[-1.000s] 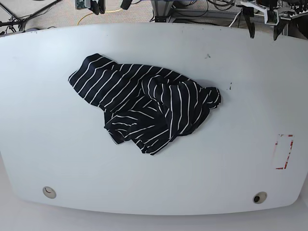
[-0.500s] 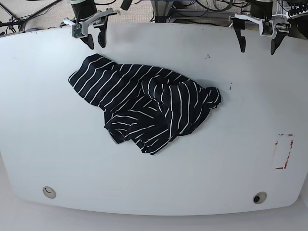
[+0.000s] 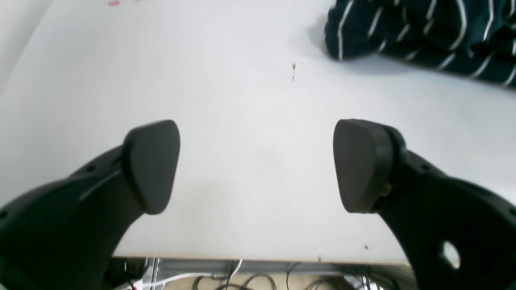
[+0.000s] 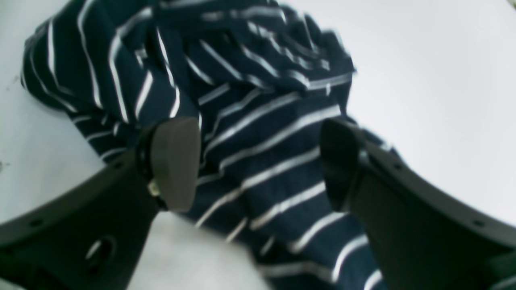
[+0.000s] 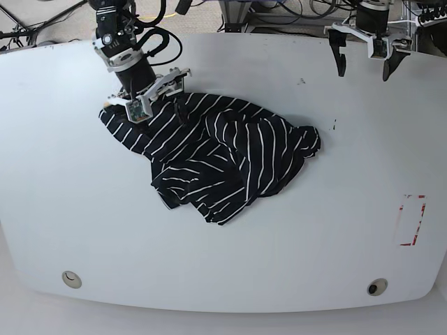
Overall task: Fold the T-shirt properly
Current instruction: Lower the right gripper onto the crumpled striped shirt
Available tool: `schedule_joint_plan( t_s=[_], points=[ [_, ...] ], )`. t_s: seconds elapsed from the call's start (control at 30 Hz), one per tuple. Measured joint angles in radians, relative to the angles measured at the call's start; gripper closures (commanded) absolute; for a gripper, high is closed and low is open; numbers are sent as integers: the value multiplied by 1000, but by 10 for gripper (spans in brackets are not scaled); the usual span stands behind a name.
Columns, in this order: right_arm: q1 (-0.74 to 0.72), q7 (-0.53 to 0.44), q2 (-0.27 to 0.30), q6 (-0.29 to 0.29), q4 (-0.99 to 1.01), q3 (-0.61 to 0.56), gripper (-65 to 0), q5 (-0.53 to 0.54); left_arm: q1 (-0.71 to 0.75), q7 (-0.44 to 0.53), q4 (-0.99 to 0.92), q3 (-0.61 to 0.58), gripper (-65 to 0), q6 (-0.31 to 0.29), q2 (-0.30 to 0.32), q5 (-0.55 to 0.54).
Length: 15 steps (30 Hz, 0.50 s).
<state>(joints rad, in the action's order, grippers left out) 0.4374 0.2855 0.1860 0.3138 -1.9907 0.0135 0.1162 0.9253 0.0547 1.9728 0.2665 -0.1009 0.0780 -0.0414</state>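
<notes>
None of the folding looks done: the T-shirt [image 5: 216,157] lies crumpled beneath the right gripper [image 4: 258,165], jaws apart and empty, while the left gripper [image 3: 258,165] hangs wide, well clear.

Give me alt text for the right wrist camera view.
The right gripper, jaws open, hangs over a crumpled T-shirt, dark with thin white stripes, lying on a white table. Nothing is between the fingers.
</notes>
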Motion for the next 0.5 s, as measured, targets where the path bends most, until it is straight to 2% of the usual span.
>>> schedule_joint_plan(
  t_s=[0.17, 0.33, 0.5],
  points=[
    [-173, 47, 95, 10, 34, -143, -453, 2, -18, -19, 0, 2, -560, 0, -2, -1],
    [-325, 142, 174, 7, 78, -285, -453, 3, -15, -42, 0, 5, -560, 0, -1, -1],
    [-448, 165, 195, 15, 178, -372, -453, 2, -16, -41, 0, 2, -560, 0, -2, -1]
  ],
)
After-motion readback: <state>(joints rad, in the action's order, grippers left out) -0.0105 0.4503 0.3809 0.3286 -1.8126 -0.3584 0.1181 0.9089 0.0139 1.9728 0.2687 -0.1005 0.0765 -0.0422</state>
